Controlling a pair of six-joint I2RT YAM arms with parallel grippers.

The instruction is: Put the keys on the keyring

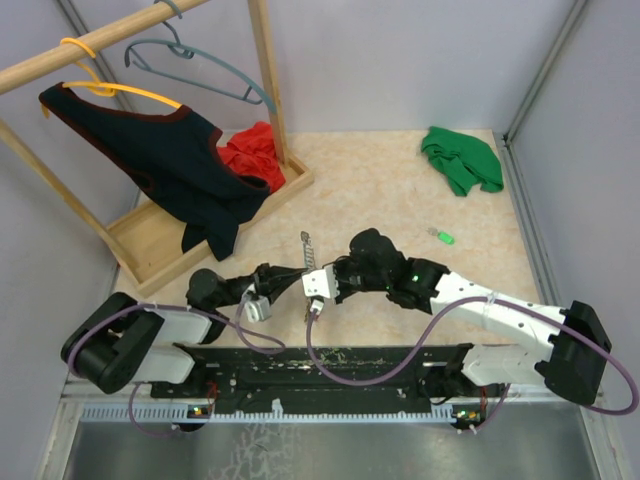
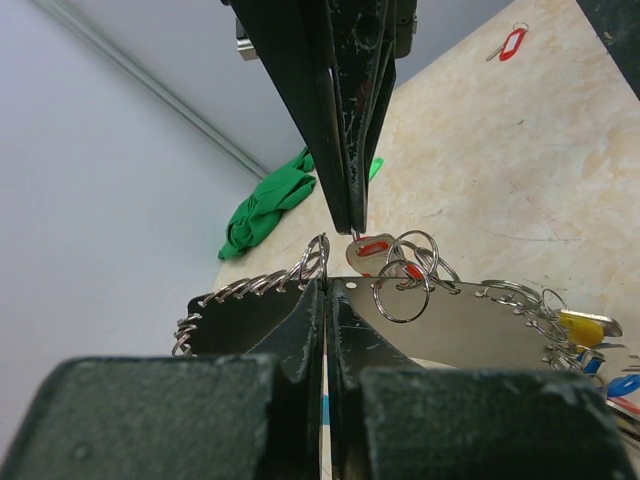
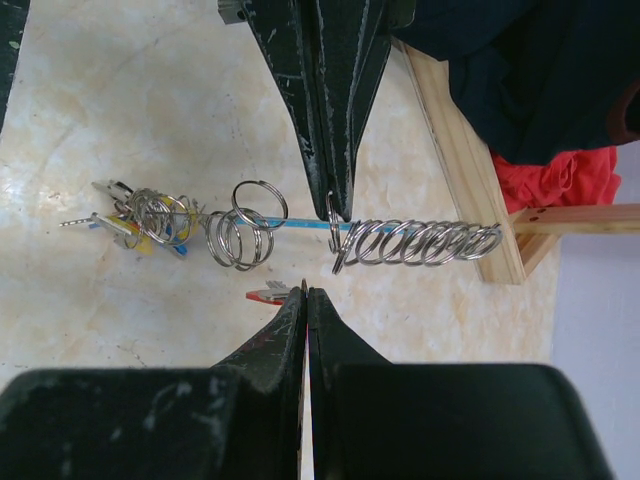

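Note:
The keyring [image 3: 420, 243] is a silvery coil with a light-blue segment [image 3: 300, 222], loose rings [image 3: 240, 235] and a cluster of coloured tags [image 3: 140, 220]. In the top view the keyring [image 1: 305, 243] sticks up between both arms at mid-table. My left gripper [image 2: 327, 282] is shut on one of its middle rings [image 2: 318, 256]; the same gripper [image 3: 338, 210] comes down from above in the right wrist view. My right gripper [image 3: 305, 290] is shut on the red key [image 3: 266, 293], held close beside the ring [image 2: 375, 250]. The green key [image 1: 443, 237] lies apart on the table.
A green cloth [image 1: 460, 160] lies at the back right. A wooden clothes rack [image 1: 215, 225] with dark and red garments stands at the back left. A red-tagged key [image 2: 510, 42] lies alone on the table in the left wrist view.

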